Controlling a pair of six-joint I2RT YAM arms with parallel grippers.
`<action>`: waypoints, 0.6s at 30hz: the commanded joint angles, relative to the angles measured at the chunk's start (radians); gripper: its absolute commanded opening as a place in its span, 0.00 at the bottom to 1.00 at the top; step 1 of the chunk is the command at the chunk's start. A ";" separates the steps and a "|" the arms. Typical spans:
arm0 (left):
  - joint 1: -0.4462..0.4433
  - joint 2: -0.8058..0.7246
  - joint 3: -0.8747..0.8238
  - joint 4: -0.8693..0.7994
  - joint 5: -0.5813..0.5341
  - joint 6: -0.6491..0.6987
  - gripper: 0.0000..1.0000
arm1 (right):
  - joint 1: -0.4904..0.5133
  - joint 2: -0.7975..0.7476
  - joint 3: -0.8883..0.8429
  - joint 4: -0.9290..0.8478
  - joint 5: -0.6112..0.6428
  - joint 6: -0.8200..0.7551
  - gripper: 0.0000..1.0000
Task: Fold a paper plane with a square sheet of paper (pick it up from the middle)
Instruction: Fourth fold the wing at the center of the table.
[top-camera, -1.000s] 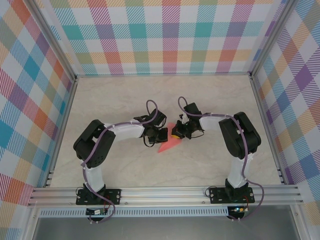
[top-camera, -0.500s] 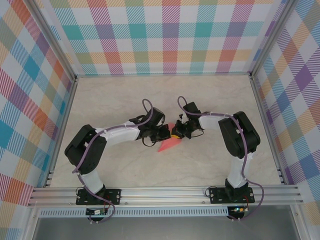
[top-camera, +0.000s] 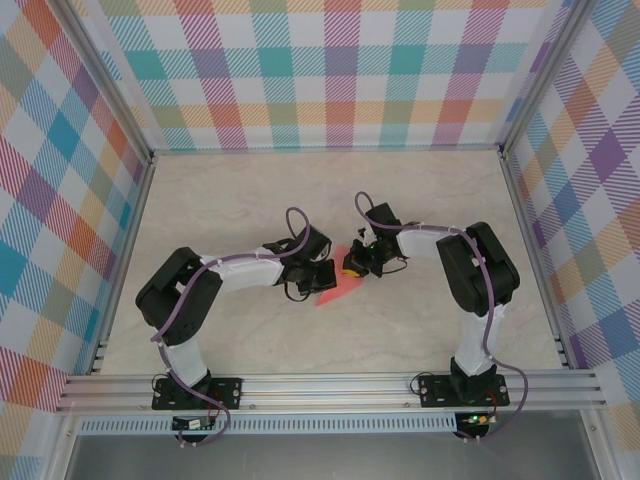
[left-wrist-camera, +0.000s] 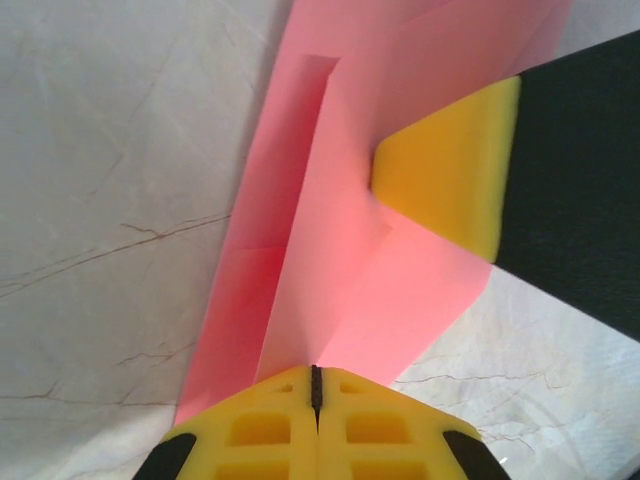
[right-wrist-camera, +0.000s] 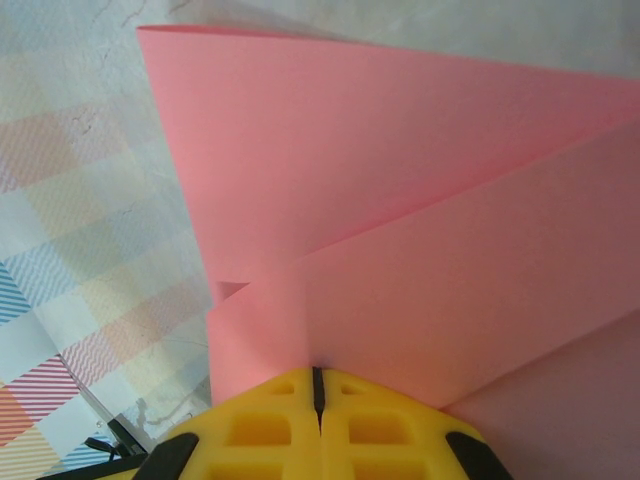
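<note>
The salmon-pink paper plane (top-camera: 331, 293) is a folded pointed wedge at the middle of the table, its tip toward the near left. My left gripper (top-camera: 322, 277) is shut on its lengthwise ridge from the left. In the left wrist view the fold of the plane (left-wrist-camera: 330, 260) runs straight into my closed yellow left gripper (left-wrist-camera: 316, 385), and the right gripper's yellow fingertip (left-wrist-camera: 450, 170) presses the paper from the right. My right gripper (top-camera: 353, 265) is shut on the wider end. In the right wrist view layered flaps of the plane (right-wrist-camera: 400, 200) rise from my closed right gripper (right-wrist-camera: 317, 378).
Plaid walls (top-camera: 330, 70) enclose the marbled table (top-camera: 250, 190) on three sides. An aluminium rail (top-camera: 330, 388) with both arm bases runs along the near edge. The arms' elbows stand at left (top-camera: 175, 295) and right (top-camera: 485, 265) of the paper.
The left arm shifted its elbow outward and back, and its gripper slid slightly nearer along the paper. The right gripper and the paper have hardly moved. Both stay shut.
</note>
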 joint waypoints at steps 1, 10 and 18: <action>-0.006 0.020 -0.026 -0.019 -0.021 -0.018 0.01 | 0.000 0.083 -0.026 -0.103 0.138 0.007 0.00; -0.006 0.015 -0.049 -0.033 -0.056 -0.023 0.01 | 0.000 0.089 -0.027 -0.110 0.143 0.007 0.00; -0.007 -0.046 -0.056 0.014 0.025 -0.023 0.01 | 0.000 0.088 -0.027 -0.115 0.143 0.004 0.00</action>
